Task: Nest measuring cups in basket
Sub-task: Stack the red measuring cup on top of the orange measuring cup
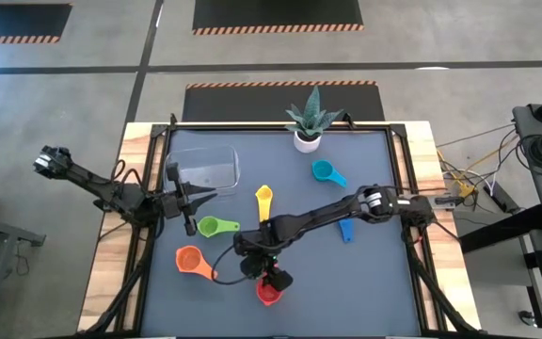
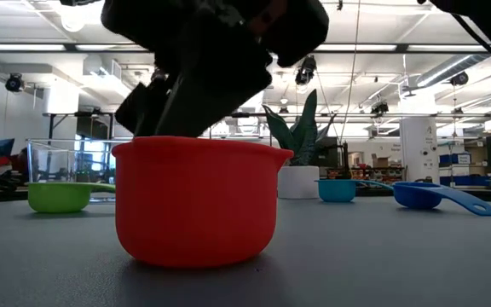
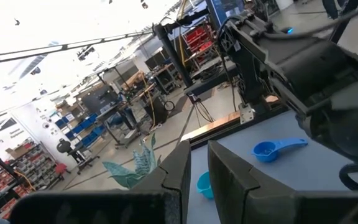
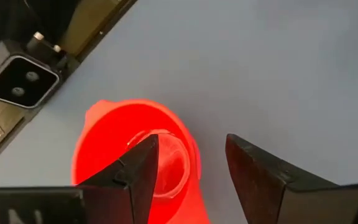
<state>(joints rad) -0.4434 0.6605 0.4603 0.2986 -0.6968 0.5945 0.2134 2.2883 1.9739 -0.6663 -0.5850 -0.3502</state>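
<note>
In the lower middle of the high view, the right gripper (image 1: 273, 280) hangs over the small red plastic measuring cup (image 1: 268, 294), its fingers parted and holding nothing. The left gripper (image 1: 188, 226), nearly closed and empty, waits beside the clear rectangular plastic basket (image 1: 202, 169) at upper left.

Grey concrete floor (image 1: 83, 113) with striped black mats (image 1: 277, 13) (hazard-taped edges), bright ceiling strip lights (image 2: 49, 48), stocked shelving (image 3: 82, 127).

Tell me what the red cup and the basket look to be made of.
Red cup: likely plastic, opaque with a smooth, slightly glossy wall and a soft sheen. Basket: clear, probably hard plastic; the dark mat shows through it and its rim catches light.
</note>
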